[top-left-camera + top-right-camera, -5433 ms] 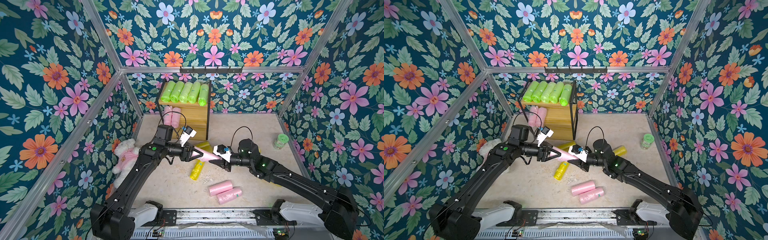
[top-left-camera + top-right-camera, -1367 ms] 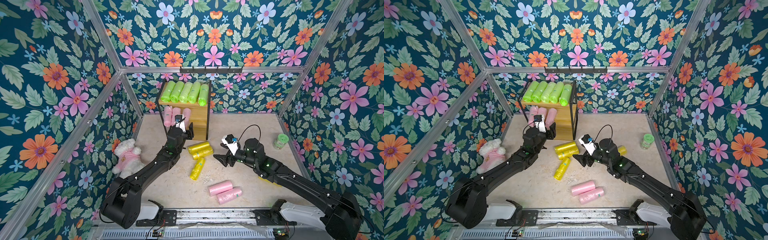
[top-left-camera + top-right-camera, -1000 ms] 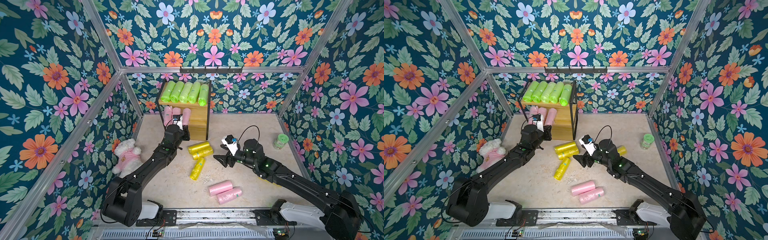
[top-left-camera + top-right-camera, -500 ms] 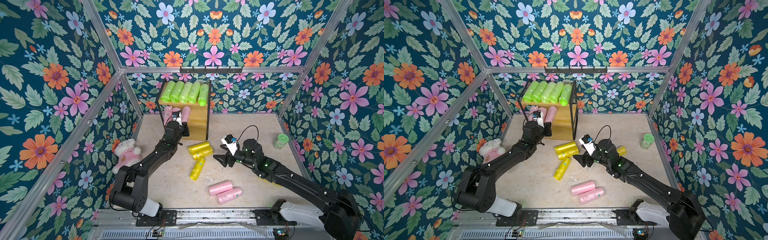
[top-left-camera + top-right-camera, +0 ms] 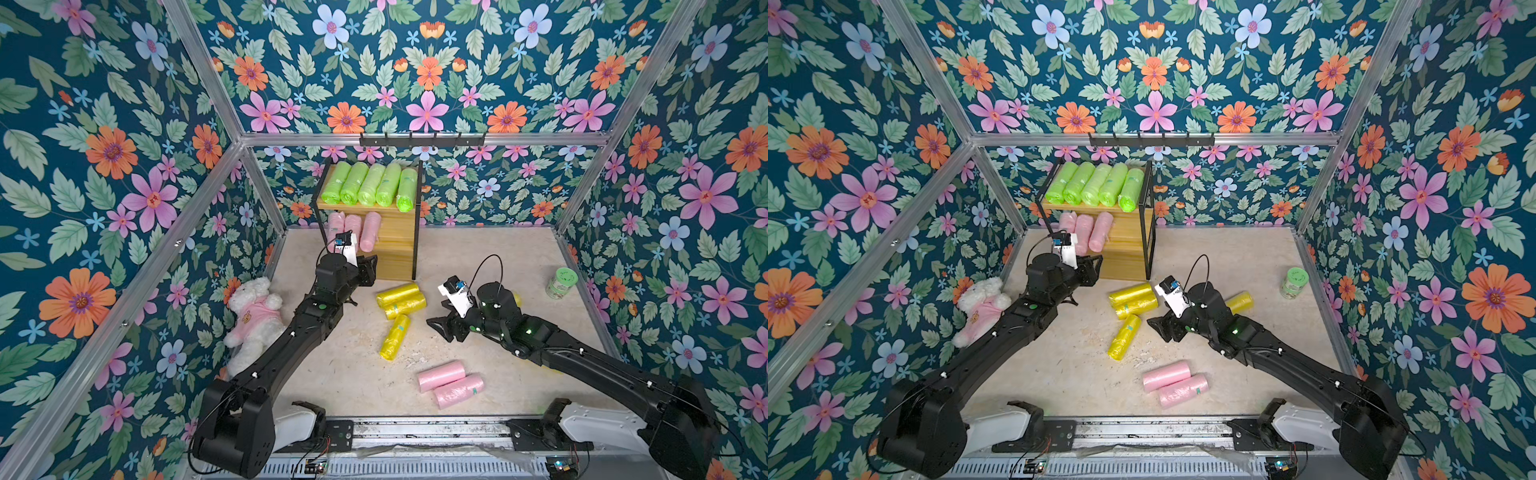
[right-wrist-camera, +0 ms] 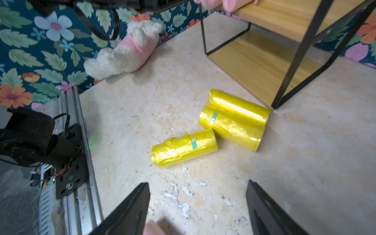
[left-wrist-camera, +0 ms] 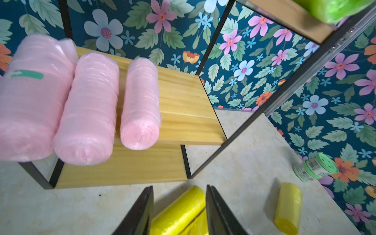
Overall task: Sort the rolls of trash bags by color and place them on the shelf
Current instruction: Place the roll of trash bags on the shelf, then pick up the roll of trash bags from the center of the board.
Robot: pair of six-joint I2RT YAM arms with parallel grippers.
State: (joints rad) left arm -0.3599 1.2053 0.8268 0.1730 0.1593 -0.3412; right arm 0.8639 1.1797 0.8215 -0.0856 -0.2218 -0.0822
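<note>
Since the earlier frames a third pink roll has been carried to the shelf and laid on its middle board, just beside the two pink ones there; the left gripper has been drawn back from it, and its jaws are seen parted, with nothing held between them. The right gripper is spread wide and empty above the floor, near the three yellow rolls that lie together by the shelf's front foot. Five green rolls are ranged on the top board; the bottom board is bare.

The pink tier is judged to be the step in hand: three rolls are placed, and two loose pink rolls are left on the floor, touching one another. A pick-up of one of these is called for next, with the jaws set across its width; the crinkly film may be expected to slip.

A fourth yellow roll is half hidden behind the right arm; the fifth cannot be found, and may be covered by that arm. A pink blur at the edge of the right wrist view cannot be made out.
</note>
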